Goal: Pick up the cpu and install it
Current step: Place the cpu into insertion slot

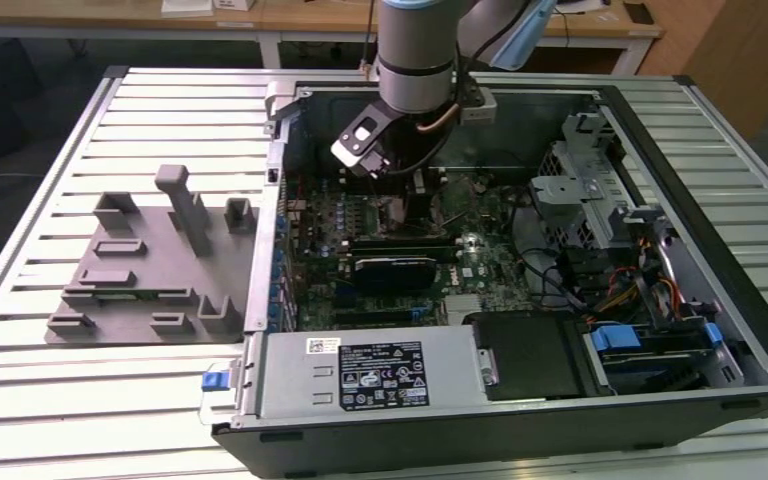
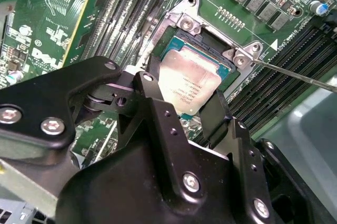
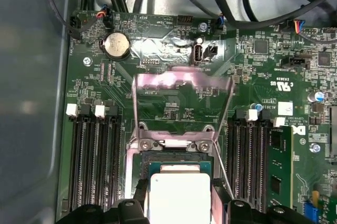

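The cpu (image 2: pixel 190 84), a flat silver square chip with a blue-green rim, sits low over the open motherboard socket (image 2: pixel 184 24). My gripper (image 2: pixel 181 100) is shut on it, one black finger (image 2: pixel 149 84) against each of two opposite edges. In the first wrist view the cpu (image 3: pixel 179 195) lies just below the socket's metal bracket (image 3: pixel 174 144), and the load plate (image 3: pixel 181 83) is swung up. In the exterior view my gripper (image 1: pixel 408 188) reaches down into the computer case over the board; the cpu is hidden there by the arm.
Memory slots (image 3: pixel 97 155) flank the socket, with a green memory stick (image 3: pixel 279 166) on one side. A thin socket lever (image 2: pixel 295 75) juts out. The open case (image 1: pixel 704 200) holds cables, a drive cage and a power supply (image 1: pixel 364 372). A grey fixture (image 1: pixel 157 265) lies on the exterior view's left.
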`<state>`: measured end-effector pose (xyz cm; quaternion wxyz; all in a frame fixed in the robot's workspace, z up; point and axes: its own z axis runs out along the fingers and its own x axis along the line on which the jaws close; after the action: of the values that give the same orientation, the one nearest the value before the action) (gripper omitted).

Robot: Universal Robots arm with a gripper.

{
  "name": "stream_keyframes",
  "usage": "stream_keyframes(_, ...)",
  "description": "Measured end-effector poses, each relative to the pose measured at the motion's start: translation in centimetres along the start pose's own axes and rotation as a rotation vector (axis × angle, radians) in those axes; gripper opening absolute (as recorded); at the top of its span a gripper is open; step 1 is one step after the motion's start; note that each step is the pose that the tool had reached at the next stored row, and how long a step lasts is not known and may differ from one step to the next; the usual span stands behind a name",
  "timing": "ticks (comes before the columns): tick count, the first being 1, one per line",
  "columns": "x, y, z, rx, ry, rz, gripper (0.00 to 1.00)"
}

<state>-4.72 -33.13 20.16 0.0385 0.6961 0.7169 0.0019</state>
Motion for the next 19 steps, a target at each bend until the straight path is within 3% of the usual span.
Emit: stream_keyframes(19,0.22,0.05,0.98,0.0057,-0.0016,0.022,0.55)
